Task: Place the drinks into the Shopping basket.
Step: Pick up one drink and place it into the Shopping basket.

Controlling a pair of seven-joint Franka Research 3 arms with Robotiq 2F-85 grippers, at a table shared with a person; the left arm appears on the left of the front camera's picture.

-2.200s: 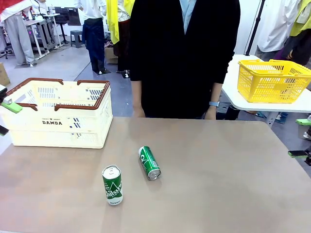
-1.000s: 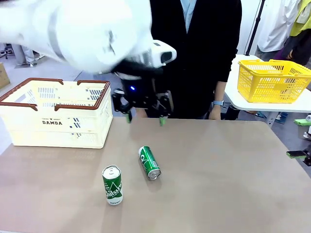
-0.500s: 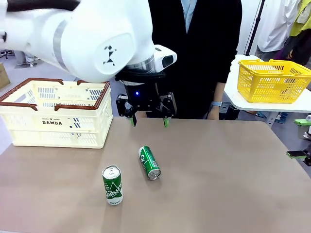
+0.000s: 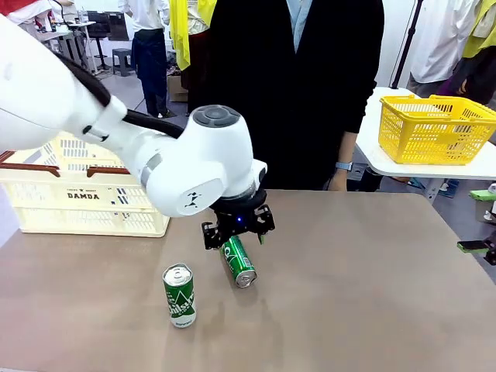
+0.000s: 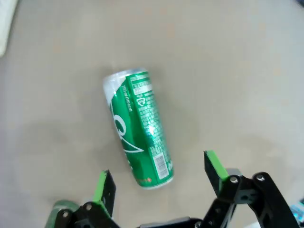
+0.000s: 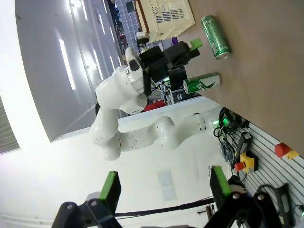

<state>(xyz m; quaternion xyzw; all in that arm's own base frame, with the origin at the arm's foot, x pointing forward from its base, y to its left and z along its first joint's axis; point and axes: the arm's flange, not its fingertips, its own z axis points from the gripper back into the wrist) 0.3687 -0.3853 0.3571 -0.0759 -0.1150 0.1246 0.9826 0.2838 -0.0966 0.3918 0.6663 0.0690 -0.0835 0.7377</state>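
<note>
Left pincer [image 4: 235, 236] dropped open, seemingly astride lying can [image 4: 241, 263].

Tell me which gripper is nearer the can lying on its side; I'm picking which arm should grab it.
Left. The left gripper hovers just over the lying can; the right gripper sits far off at the table's right edge.

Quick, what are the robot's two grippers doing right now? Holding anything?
Left gripper: open, empty, over the lying green can.
Right gripper: open, empty.

lying can [image 4: 242, 267], upright can [image 4: 179, 296], basket [image 4: 85, 211] seemingly behind
</note>
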